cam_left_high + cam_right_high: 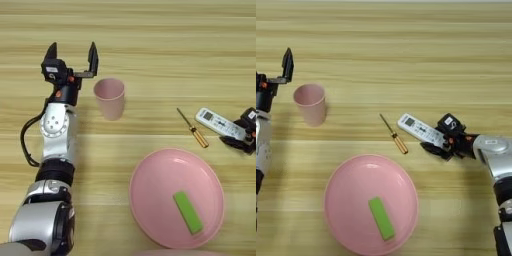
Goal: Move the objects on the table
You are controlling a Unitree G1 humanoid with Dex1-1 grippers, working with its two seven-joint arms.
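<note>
Fingers of the left gripper stand wide apart and point away from the robot, with nothing between them; the gap sits above and to the left of the pink cup, which stands upright on the table, mouth up, just beside the nearer finger but not touching it. The cup is outside the fingers, a little nearer the robot than their tips. Over on the right side, the white remote lies flat and slanted, its small screen end toward the middle of the table and its far end reaching into the right gripper. That gripper's black fingers appear to be closing on the remote's end, one above and one below it, though the contact is partly hidden by the gripper's own body, so the grip is not yet certain. A small screwdriver with an orange handle lies just left of the remote, apart from it. Nearer the robot, a large round pink plate rests on the table, with a green block lying inside it, well apart from both grippers.
</note>
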